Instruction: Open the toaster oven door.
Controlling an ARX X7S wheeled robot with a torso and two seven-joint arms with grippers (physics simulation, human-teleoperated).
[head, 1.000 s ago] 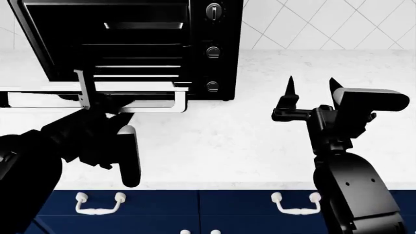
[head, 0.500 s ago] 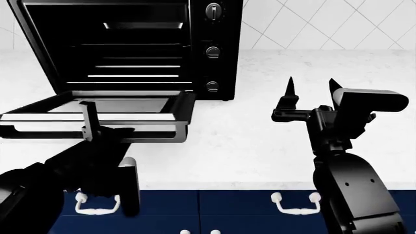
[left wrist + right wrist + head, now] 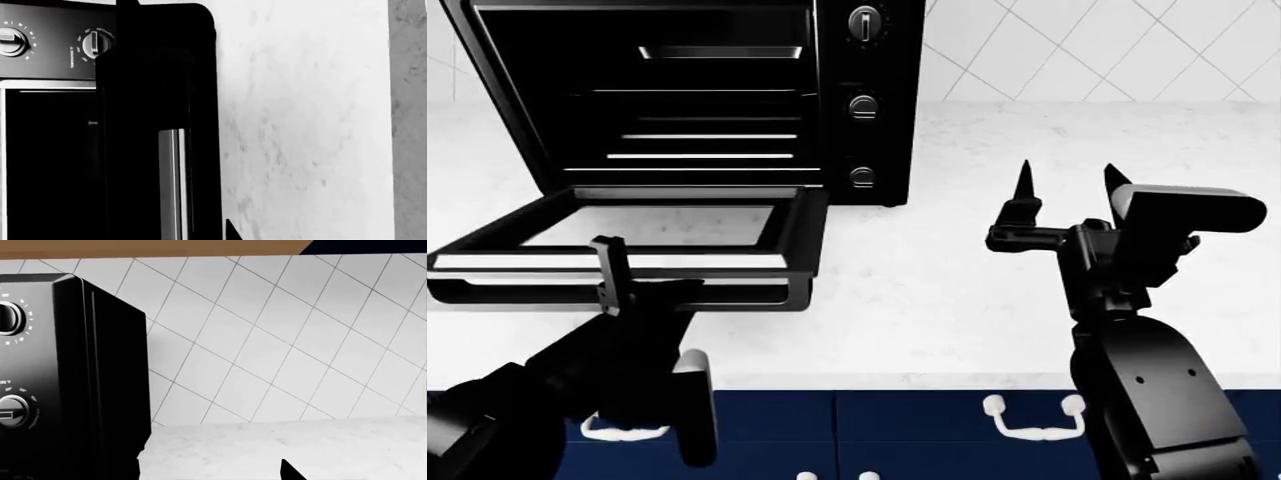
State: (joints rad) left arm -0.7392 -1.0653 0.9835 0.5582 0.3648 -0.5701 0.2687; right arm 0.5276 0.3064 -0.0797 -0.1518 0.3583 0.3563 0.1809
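- Door (image 3: 627, 235) of the oven (image 3: 694, 95) lies swung down near flat over the counter (image 3: 961, 300), hinged at the oven's lower front edge; wire racks show in the open cavity, and the three knobs sit in a column on the oven's right.
- Handle (image 3: 627, 292) runs along the door's near edge, the edge closest to the robot.
- Left gripper (image 3: 614, 275) sits at that handle, one finger (image 3: 609, 262) standing up just behind the bar. Whether it is clamped on the bar or merely hooked against it cannot be told; the other finger is hidden.
- Right gripper (image 3: 1065, 195) hovers well to the right over bare counter, its two pointed fingers apart and holding nothing.
- By my reading the task is essentially done: the door looks at or near full travel.
- Risk: pulling further down or toward the robot once the hinge has bottomed out could drag or tip the oven forward on its small feet.
- Risk: if the door is sprung, letting go carelessly might let it rise back; nothing visible settles this.
- Risk: withdrawing the left gripper upward with a finger behind the bar could lift the door again, so it should clear the bar first.
- Left wrist view shows only the oven's dark front, two knobs and pale counter, so it offers no check on the grip.
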